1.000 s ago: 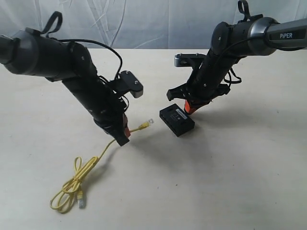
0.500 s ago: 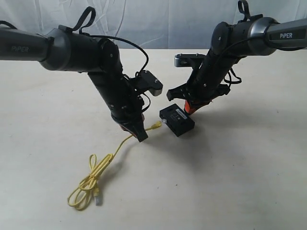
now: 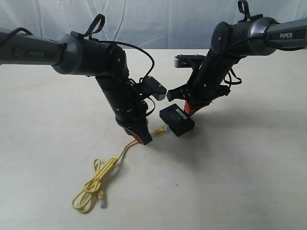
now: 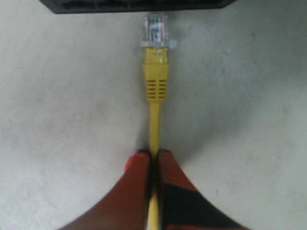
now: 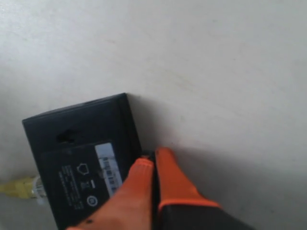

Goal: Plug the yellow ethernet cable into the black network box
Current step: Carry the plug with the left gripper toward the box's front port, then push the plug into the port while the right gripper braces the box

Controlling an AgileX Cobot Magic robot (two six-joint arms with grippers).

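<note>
Left gripper (image 3: 144, 138) stayed clamped on the thin bright yellow ethernet cable (image 3: 115, 160) behind its clear plug (image 4: 156, 28). Within the last second the plug had moved up to the small flat black plastic network box (image 3: 177, 120), nearly touching but not seated. Right gripper (image 3: 191, 108), jaws closed, braced the box's far edge. Only the final push looked left.

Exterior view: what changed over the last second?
The left gripper, shut on the yellow ethernet cable, moved right toward the black network box, bringing the plug right up to the box's side; not seated yet. The loose coil dragged right after it. The right gripper, shut beside the box, and the box itself stayed put.
</note>
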